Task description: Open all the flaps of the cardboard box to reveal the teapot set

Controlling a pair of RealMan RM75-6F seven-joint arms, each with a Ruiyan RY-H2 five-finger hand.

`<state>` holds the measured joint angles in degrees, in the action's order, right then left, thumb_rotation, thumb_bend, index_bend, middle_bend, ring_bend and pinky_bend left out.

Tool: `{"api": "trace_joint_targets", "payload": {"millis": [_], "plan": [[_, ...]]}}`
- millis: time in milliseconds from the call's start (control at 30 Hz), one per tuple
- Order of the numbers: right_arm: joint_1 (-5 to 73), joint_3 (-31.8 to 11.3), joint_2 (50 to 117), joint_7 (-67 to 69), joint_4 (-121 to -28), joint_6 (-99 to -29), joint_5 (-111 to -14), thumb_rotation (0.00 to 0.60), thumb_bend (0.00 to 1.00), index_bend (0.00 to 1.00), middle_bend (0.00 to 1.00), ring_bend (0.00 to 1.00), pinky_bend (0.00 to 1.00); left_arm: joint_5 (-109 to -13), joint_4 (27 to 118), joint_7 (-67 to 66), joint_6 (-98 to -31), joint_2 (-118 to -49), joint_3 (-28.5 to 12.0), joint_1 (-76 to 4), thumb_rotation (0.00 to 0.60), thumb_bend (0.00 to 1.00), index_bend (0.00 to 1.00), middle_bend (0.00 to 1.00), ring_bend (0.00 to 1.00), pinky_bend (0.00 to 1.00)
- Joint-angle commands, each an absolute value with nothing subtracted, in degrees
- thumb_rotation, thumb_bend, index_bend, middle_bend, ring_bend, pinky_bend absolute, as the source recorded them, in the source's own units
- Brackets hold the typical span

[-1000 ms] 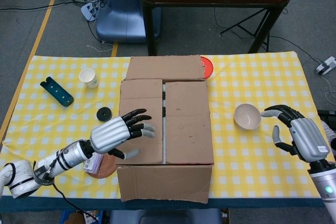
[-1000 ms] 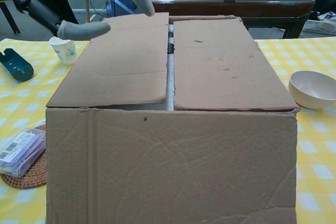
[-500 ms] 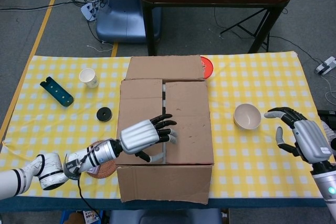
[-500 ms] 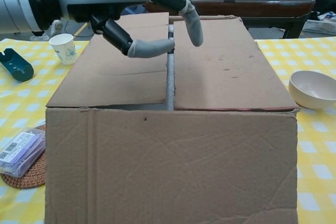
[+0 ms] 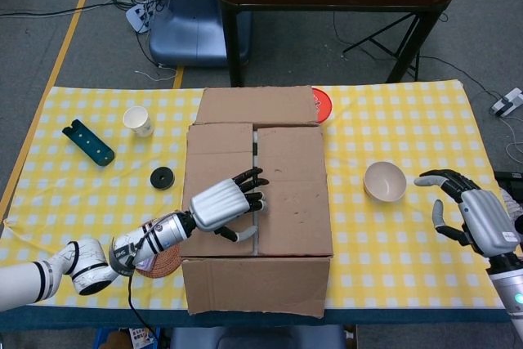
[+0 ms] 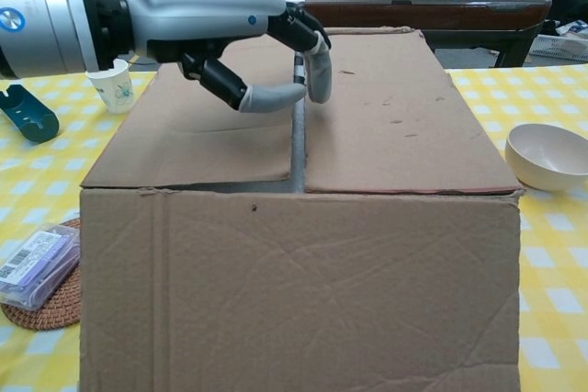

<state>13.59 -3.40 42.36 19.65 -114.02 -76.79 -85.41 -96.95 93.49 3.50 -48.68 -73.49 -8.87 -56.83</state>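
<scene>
Since the frame one second earlier, the left robot hand (image 5: 222,204) is found shifted from the outer part of the left top flap (image 5: 219,190) toward the centre seam (image 5: 256,194) of the cardboard box (image 5: 258,284), and its fingertips (image 6: 318,69) are now lowered to the gap between the two top flaps; whether they are hooked under an edge cannot be told, and nothing is seen grasped, the fingers being curved and apart. The right robot hand (image 5: 476,217) is recorded slightly further right and lower in the head view than before, released, fingers spread, holding nothing, apart from the bowl (image 5: 385,181). One box is counted, standing at the middle of the tabletop (image 5: 392,120), with two top flaps lying flat and closed and the front and rear outer flaps already folded out; the right top flap (image 5: 292,190) is untouched. One cream bowl, one paper cup (image 5: 138,120), one black round disc (image 5: 162,177), one teal holder (image 5: 87,142), one red round item (image 5: 323,104) partly hidden behind the box, and one woven coaster (image 6: 46,305) bearing a wrapped packet (image 6: 35,262) are counted. The box is of brown creased corrugated board; the tabletop is covered by a yellow-and-white checked cloth.
</scene>
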Motion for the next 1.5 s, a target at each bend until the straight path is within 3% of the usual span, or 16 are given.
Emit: {"api": "trace_joint_targets", "payload": {"millis": [33,933,1500], "plan": [[13.4,-3.5,42.4,19.8,-113.9,-76.8,-85.5,0.600,0.67,0.29,0.25,0.17,0.24,-96.7,93.4,1.8,-48.9,-73.8,-8.4,-57.0,0.257,0.49,0.45,0.35,0.12,0.00],[11.6,-4.1,42.6,21.3,-113.2,-77.4,-86.3,0.600,0.67,0.29,0.25,0.17,0.24,-96.9,93.2,-11.5,-53.4,-74.1,-6.4,-55.7,0.231,0.49,0.51,0.41,0.14,0.00],[11.6,-4.9,42.9,22.6,-112.6,-77.3,-86.7,0.600,0.67,0.29,0.24,0.17,0.24,-94.9,104.2,-9.1,-61.6,-61.0,-8.7,-50.1,0.230,0.49,0.51,0.42,0.15,0.00]]}}
